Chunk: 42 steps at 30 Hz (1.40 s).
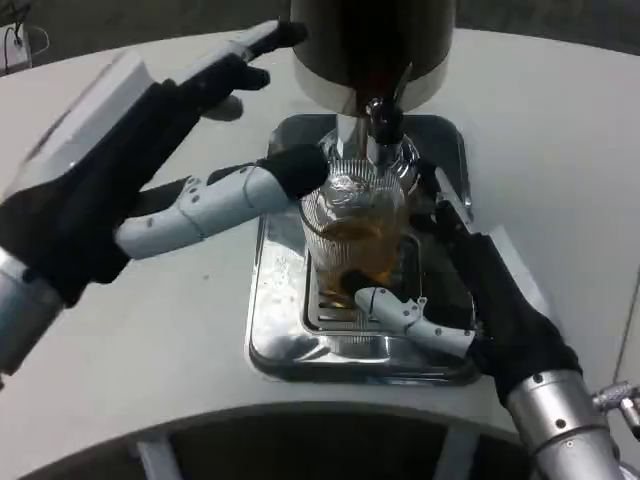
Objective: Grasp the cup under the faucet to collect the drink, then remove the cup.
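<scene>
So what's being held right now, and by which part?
Nothing yet; the right hand is open around the glass cup's lower body, under the faucet. The left hand hovers near the cup's upper side.

Left hand (150, 170): flat white back plate over black housing, fingers of white segments tipped in black. Right hand (470, 290): black body, white-shelled finger. Both forearms are silver cylinders; the right forearm (560, 425) carries small metal fittings.
</scene>
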Each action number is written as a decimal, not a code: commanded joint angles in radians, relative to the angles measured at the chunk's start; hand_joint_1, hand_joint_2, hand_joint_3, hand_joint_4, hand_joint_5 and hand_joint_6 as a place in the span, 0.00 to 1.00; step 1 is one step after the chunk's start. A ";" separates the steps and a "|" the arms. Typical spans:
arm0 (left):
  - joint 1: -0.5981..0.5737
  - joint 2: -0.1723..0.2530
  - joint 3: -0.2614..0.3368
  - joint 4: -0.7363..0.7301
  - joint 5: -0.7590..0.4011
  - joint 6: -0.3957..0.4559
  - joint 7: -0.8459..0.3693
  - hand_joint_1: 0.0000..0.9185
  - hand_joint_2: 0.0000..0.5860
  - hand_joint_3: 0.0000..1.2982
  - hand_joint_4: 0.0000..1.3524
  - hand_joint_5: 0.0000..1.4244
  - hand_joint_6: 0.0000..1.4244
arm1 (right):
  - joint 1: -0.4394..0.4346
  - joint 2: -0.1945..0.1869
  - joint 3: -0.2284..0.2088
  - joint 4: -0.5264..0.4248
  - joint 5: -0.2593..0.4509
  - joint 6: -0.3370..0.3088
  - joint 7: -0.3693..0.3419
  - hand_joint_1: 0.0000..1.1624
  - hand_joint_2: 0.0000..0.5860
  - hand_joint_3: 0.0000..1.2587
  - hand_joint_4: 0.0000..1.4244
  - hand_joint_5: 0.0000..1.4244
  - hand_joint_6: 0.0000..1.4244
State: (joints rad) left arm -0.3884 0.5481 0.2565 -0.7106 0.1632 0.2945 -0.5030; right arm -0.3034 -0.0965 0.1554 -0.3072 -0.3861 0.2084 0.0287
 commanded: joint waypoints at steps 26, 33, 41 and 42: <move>0.265 0.059 0.145 -0.003 -0.011 -0.012 0.038 0.00 0.06 0.12 0.06 0.11 0.17 | -0.122 0.089 0.021 0.181 -0.030 0.018 -0.137 0.64 0.41 0.00 0.00 0.08 0.07; 0.311 0.060 0.122 0.044 0.016 -0.033 0.046 0.00 0.06 0.12 0.06 0.11 0.17 | -0.130 0.099 0.024 0.205 -0.029 0.016 -0.149 0.64 0.40 0.00 0.00 0.08 0.07; 0.346 0.062 0.123 0.064 0.030 -0.050 0.051 0.00 0.06 0.11 0.06 0.11 0.17 | -0.146 0.111 0.026 0.231 -0.017 0.015 -0.156 0.65 0.39 0.00 0.00 0.08 0.07; 0.348 0.064 0.123 0.066 0.033 -0.052 0.052 0.00 0.06 0.11 0.06 0.11 0.16 | -0.145 0.112 0.028 0.230 -0.016 0.012 -0.155 0.65 0.39 0.00 0.00 0.08 0.07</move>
State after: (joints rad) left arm -0.0577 0.5917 0.3784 -0.6555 0.1788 0.2581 -0.4675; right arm -0.4456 0.0048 0.1774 -0.0931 -0.4086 0.2188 -0.1260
